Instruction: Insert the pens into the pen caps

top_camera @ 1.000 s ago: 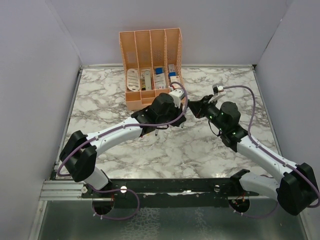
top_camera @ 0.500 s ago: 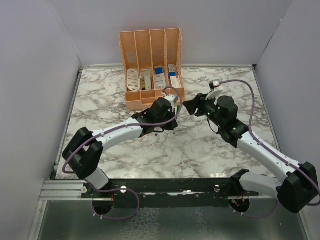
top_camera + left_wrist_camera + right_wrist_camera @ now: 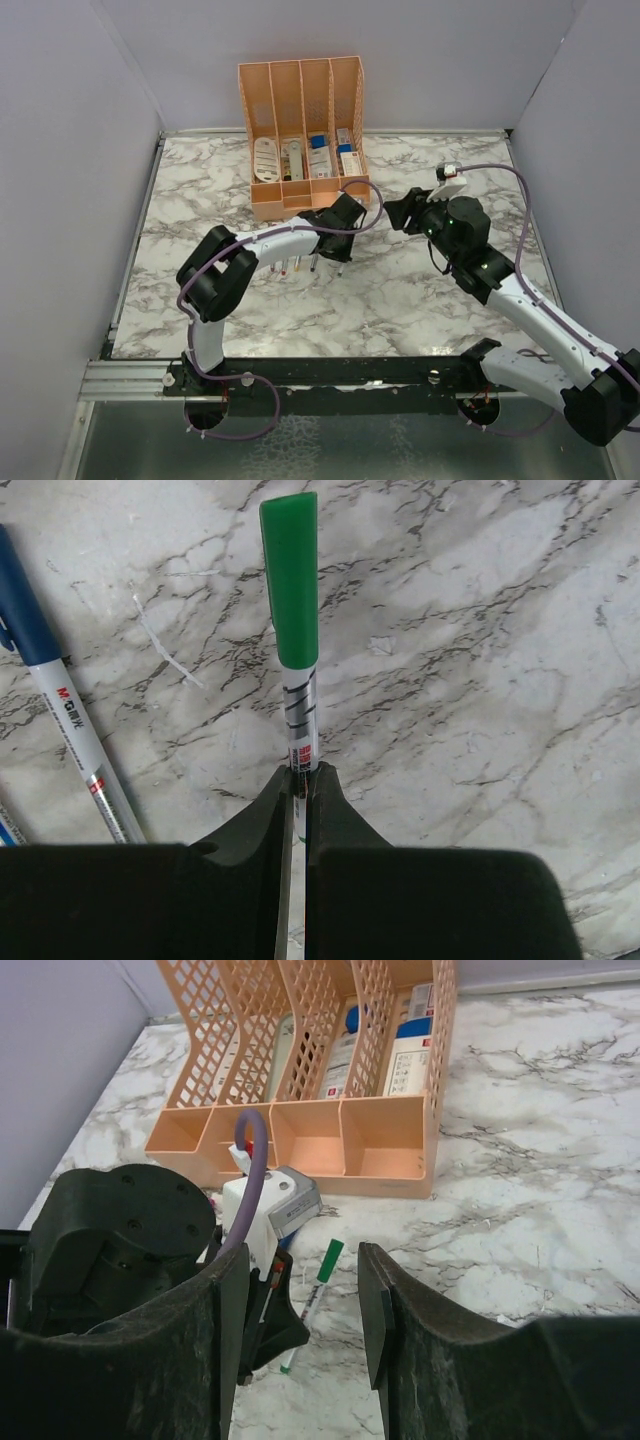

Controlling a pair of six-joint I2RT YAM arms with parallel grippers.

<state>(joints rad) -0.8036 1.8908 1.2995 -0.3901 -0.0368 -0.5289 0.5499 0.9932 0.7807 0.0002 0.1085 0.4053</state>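
Left wrist view: the left pincer [image 3: 300, 780] is clenched on the barrel of a green pen [image 3: 301, 710]. The green cap [image 3: 290, 580] sits over the pen's far end, pointing away from the wrist across the marble bench [image 3: 480, 680]. A blue-capped pen [image 3: 75, 745] lies on the bench just to its left, apart from it. Whether the green pen rests on the bench or hangs just above it cannot be told.

From the right wrist, the right pincer [image 3: 300, 1310] stands released and holds nothing. It faces the green pen in front of the peach organiser [image 3: 390, 1135].

The cap appears to be on, so the work now is likely seating or parking this pen. A good finish would be to bring it down flat and parallel to the blue-capped one, then let go gently so it neither rolls nor knocks its neighbour. If the cap needs a firmer push, the right pincer should press straight along the barrel, not across it.
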